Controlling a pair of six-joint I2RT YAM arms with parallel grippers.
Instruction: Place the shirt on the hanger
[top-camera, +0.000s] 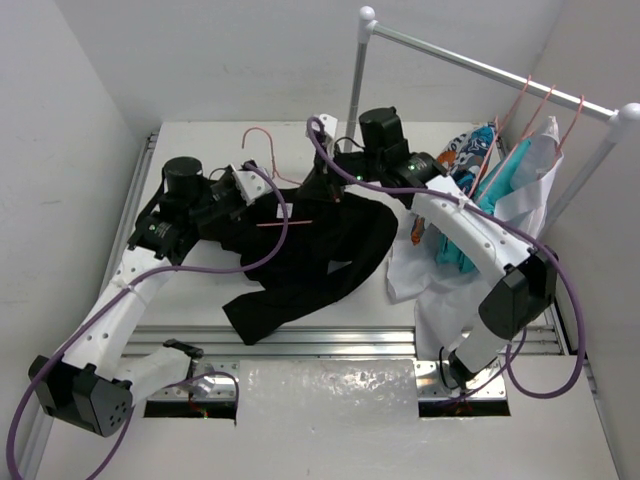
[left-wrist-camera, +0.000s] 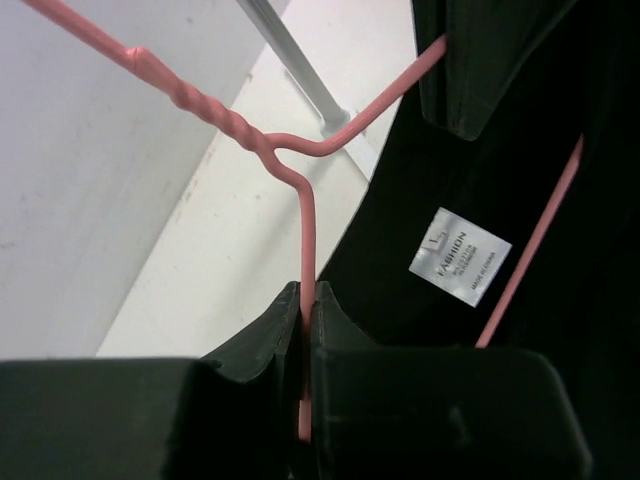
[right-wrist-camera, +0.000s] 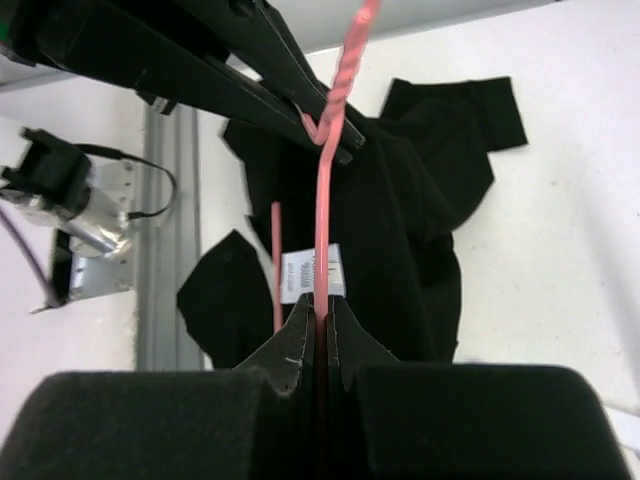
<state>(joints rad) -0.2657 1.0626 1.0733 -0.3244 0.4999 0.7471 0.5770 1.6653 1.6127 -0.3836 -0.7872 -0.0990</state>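
Note:
The black shirt lies crumpled on the table's middle, its white neck label showing. The pink hanger is held over the shirt's collar end, hook pointing to the back. My left gripper is shut on one hanger wire just below the twisted neck. My right gripper is shut on the other wire, from the opposite side. In the right wrist view the shirt and label lie under the hanger. Part of the hanger's lower bar lies against the cloth.
A metal clothes rack stands at the back right, its post close behind the right arm. Pink hangers with patterned, teal and white garments hang there. White cloth drapes onto the table beside the shirt.

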